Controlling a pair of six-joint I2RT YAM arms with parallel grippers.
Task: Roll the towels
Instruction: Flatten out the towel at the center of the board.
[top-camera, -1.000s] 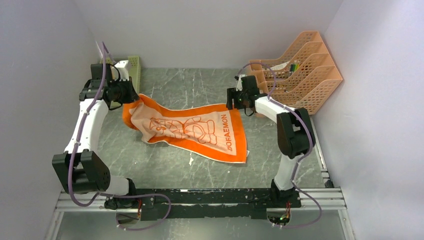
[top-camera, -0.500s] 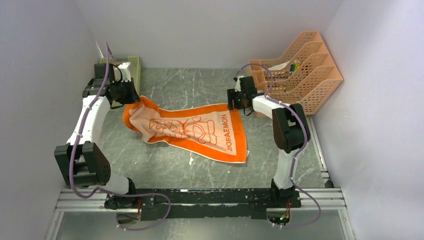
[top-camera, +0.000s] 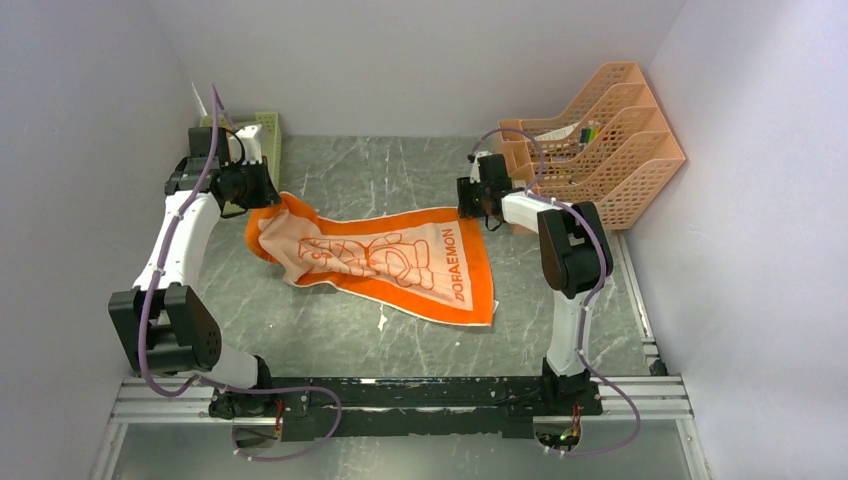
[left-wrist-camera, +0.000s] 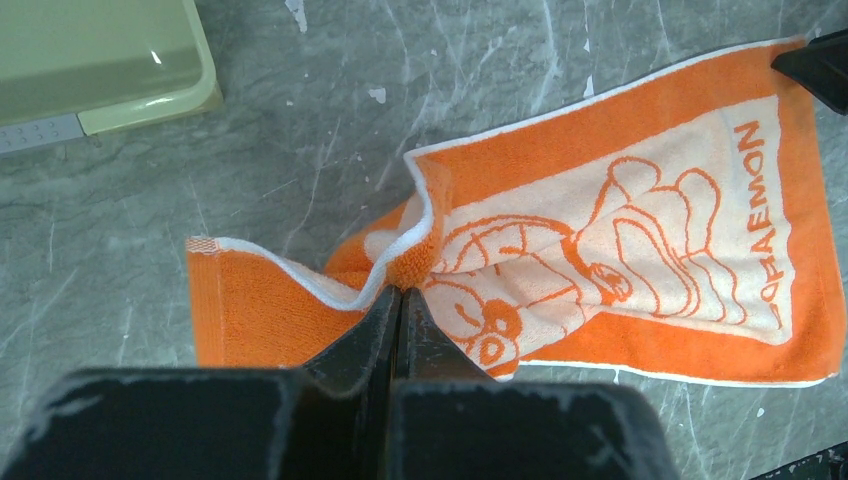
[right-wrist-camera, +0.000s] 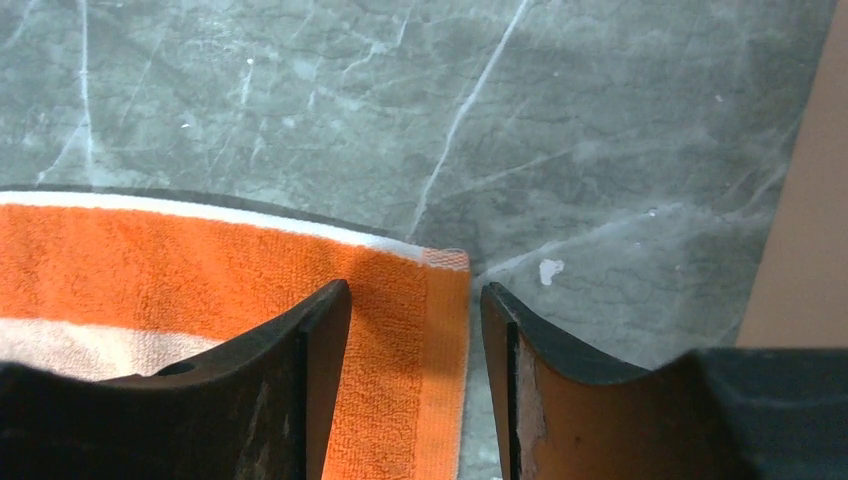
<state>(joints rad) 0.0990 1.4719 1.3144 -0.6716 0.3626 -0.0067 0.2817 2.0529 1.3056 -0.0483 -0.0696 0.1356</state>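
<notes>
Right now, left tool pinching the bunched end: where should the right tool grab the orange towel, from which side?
Probably the far right corner of the orange towel, from above. It lies flat on the table and the open right tool straddles it, so dropping and closing should pinch the hem.

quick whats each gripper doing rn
Left gripper: shut on the towel, pinching a bunched fold.
Right gripper: open over the towel's corner, holding nothing.
</notes>
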